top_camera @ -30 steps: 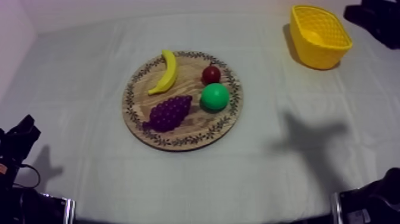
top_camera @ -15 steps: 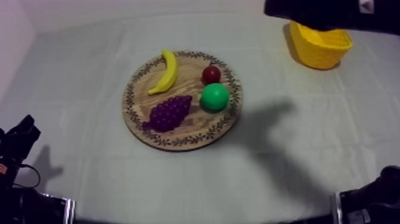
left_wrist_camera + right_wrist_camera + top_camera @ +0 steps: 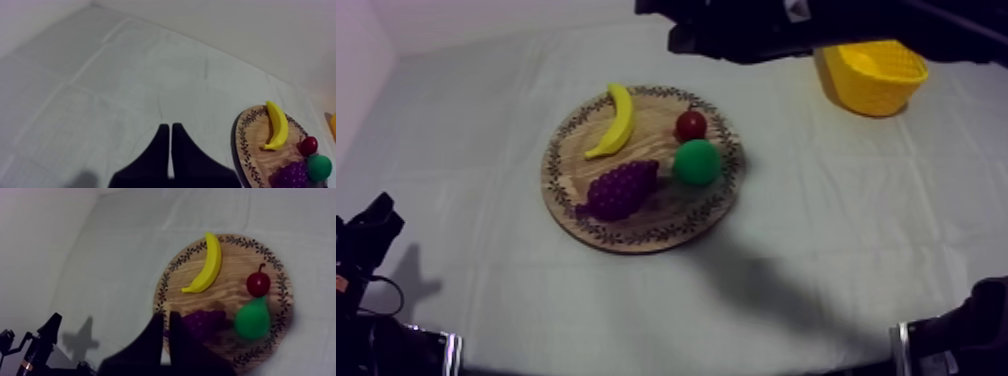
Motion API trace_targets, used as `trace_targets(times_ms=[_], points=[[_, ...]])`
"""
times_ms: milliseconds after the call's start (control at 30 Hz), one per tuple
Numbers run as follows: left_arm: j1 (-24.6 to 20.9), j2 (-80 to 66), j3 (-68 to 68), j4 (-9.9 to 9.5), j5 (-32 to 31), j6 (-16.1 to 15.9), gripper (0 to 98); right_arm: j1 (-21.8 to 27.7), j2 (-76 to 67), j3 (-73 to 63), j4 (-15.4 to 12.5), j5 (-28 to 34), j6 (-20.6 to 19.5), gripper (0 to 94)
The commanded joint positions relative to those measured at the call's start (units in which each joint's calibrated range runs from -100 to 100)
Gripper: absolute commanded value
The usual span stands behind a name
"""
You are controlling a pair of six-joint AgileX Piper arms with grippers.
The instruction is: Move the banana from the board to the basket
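Note:
A yellow banana (image 3: 616, 120) lies on the far left part of the round wooden board (image 3: 636, 238), beside the grapes (image 3: 621, 190), a green pear (image 3: 696, 162) and a small red fruit (image 3: 690, 125). The yellow basket (image 3: 876, 75) stands at the far right, partly covered by my right arm (image 3: 766, 30), which reaches leftward high across the back of the table. My right gripper (image 3: 166, 319) hangs above the board with its fingers together, nothing in them, the banana (image 3: 206, 263) ahead of it. My left gripper (image 3: 170, 131) is shut on nothing, low at the table's left, the banana (image 3: 276, 125) well off to its side.
The board (image 3: 280, 273) sits near the table's middle on the grey-white cloth. The right arm's shadow falls on the cloth in front of and to the right of the board. My left arm (image 3: 371, 225) rests at the near left edge.
My right arm has swung in from the upper right and moved leftward across the back of the table, past the basket to above the board. Its shadow slid left with it. The left arm is still.

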Motion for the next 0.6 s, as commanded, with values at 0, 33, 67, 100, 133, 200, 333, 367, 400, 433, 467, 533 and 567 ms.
trace_targets(times_ms=[0, 33, 67, 100, 133, 200, 333, 367, 400, 433, 467, 533, 567], points=[[0.0, 0.0, 0.0, -0.03, 0.0, 0.0, 0.1, 0.0, 3.1, -0.7, 0.1, -0.6, -0.2, 3.6], [0.0, 0.0, 0.0, -0.03, 0.0, 0.0, 0.1, 0.0, 4.1, -0.9, 0.3, -1.1, -0.4, 3.6], [0.0, 0.0, 0.0, -0.03, 0.0, 0.0, 0.1, 0.0, 5.0, -1.1, 0.6, -1.6, -0.7, 3.6], [0.0, 0.0, 0.0, -0.03, 0.0, 0.0, 0.1, 0.1, 5.9, -1.2, 0.9, -2.1, -1.0, 3.6], [0.0, 0.0, 0.0, -0.03, 0.0, 0.0, 0.1, 0.1, 6.8, -1.3, 1.2, -2.5, -1.1, 3.6], [0.0, 0.0, 0.0, -0.03, 0.0, 0.0, 0.1, 0.2, 8.6, -1.5, 2.0, -3.2, -1.7, 3.6], [0.0, 0.0, 0.0, -0.03, 0.0, 0.0, 0.1, 0.0, 10.8, -1.0, 5.4, -3.9, -4.6, 3.8], [0.0, 0.0, 0.0, -0.03, 0.0, 0.0, 0.1, -0.1, 11.1, -0.8, 6.2, -4.0, -5.4, 3.9], [0.0, 0.0, 0.0, -0.03, 0.0, 0.0, 0.1, -0.1, 11.3, -0.7, 6.8, -4.0, -6.0, 4.1], [0.0, 0.0, 0.0, -0.03, 0.0, 0.0, 0.1, -0.2, 11.4, -0.5, 7.3, -4.1, -6.4, 4.4], [0.0, 0.0, 0.0, -0.03, 0.0, 0.0, 0.1, -0.3, 11.5, -0.5, 7.4, -4.2, -6.5, 5.8], [0.0, 0.0, 0.0, -0.03, 0.0, 0.0, 0.1, -0.4, 11.6, -0.3, 6.6, -5.1, -4.6, 23.3], [0.0, 0.0, 0.0, -0.03, 0.0, 0.0, 0.1, -0.5, 11.6, -0.4, 5.7, -5.2, -3.3, 31.6]])
